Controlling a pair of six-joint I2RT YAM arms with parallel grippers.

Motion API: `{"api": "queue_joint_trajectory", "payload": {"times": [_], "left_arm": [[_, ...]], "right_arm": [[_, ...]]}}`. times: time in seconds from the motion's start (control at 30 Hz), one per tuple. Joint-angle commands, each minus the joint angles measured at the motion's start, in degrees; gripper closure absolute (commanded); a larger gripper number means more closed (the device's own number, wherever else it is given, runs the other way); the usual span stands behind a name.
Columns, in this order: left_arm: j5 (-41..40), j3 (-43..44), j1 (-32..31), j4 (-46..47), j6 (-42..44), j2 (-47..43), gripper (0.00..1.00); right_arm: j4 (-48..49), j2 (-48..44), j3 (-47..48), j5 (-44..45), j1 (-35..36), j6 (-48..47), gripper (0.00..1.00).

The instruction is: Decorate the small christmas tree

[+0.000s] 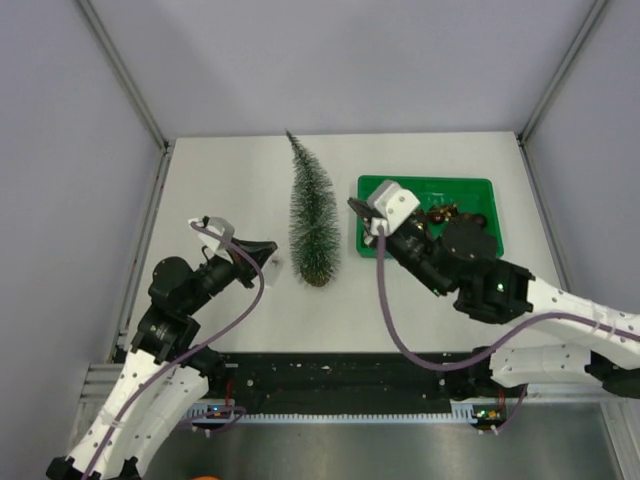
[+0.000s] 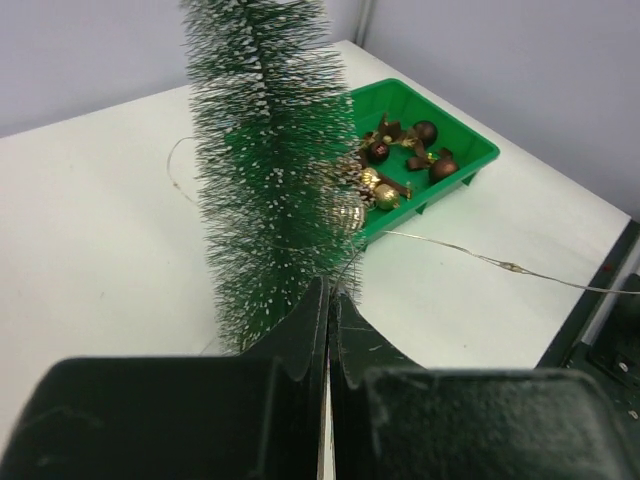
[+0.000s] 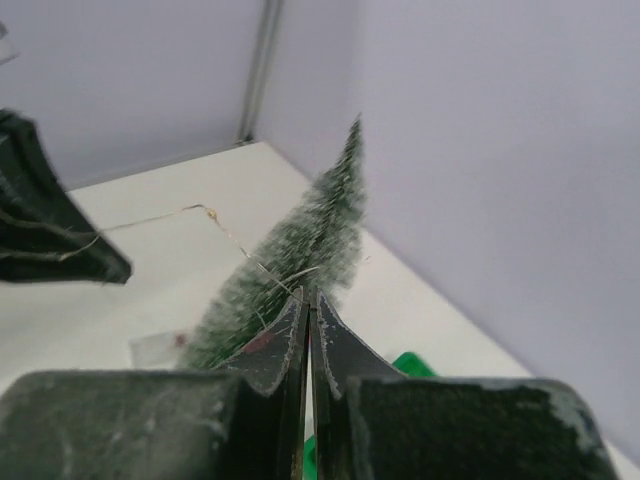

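Note:
The small christmas tree (image 1: 313,222) stands upright mid-table on its brown disc base (image 1: 317,281). A thin light wire (image 2: 470,254) with tiny bulbs runs between my two grippers. My left gripper (image 1: 268,252) is just left of the tree's foot, shut on the wire; its tips (image 2: 330,290) almost touch the tree (image 2: 268,160). My right gripper (image 1: 356,207) is just right of the tree, between it and the tray, shut on the wire (image 3: 209,211) in front of the tree (image 3: 305,240). My left gripper also shows in the right wrist view (image 3: 45,225).
A green plastic tray (image 1: 425,181) with several brown and gold ornaments (image 2: 400,160) sits right of the tree. A small clear pack (image 3: 155,347) lies by the tree's foot. Grey walls enclose the table on three sides.

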Motion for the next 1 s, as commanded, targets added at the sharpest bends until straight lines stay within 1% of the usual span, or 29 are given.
{"api": "queue_joint_trajectory", "payload": {"times": [0.0, 0.07, 0.2, 0.3, 0.33, 0.37, 0.47, 0.53, 0.67, 0.8, 0.97], "left_arm": [[-8.05, -0.62, 0.31, 0.73, -2.33, -1.29, 1.0], [-10.41, -0.44, 0.31, 0.64, -2.07, -1.21, 1.0], [-18.06, 0.61, 0.31, -0.32, -1.19, -0.07, 1.0], [-23.07, 1.31, 0.4, -0.24, -0.31, 1.43, 1.0], [-23.78, 1.58, 0.31, 0.02, -0.05, 2.39, 1.0], [-26.66, 1.93, 0.31, 0.46, 0.13, 3.53, 1.0], [-31.07, 3.16, 0.31, 2.74, 0.66, 7.57, 1.0], [-32.22, 4.3, 0.4, 4.67, 1.1, 10.82, 1.0], [-31.62, 5.18, 0.4, 9.33, 0.31, 15.57, 1.0], [-30.73, 6.06, 0.48, 11.62, -0.39, 18.91, 1.0], [-31.87, 7.03, 0.48, 13.38, 0.04, 21.73, 1.0]], "right_arm": [[8.21, 9.51, 10.42, 5.18, -4.51, -15.15, 1.0], [11.2, 13.46, 14.64, 2.38, -8.73, -16.22, 1.0], [14.72, 21.9, 23.96, -3.33, -16.55, -17.27, 1.0], [15.17, 28.32, 30.38, -7.9, -20.51, -15.52, 1.0], [15.08, 30.25, 32.49, -9.22, -21.39, -14.64, 1.0], [15.08, 32.71, 34.59, -10.1, -22.53, -13.77, 1.0], [14.9, 37.9, 39.7, -13.18, -24.74, -11.83, 1.0], [14.38, 41.16, 43.21, -15.73, -26.32, -9.99, 1.0], [12.89, 48.18, 51.64, -18.89, -27.82, -9.1, 1.0], [12.09, 54.52, 59.21, -21.36, -29.57, -7.96, 1.0], [12.09, 61.9, 66.51, -24.17, -31.59, -5.32, 1.0]]}}
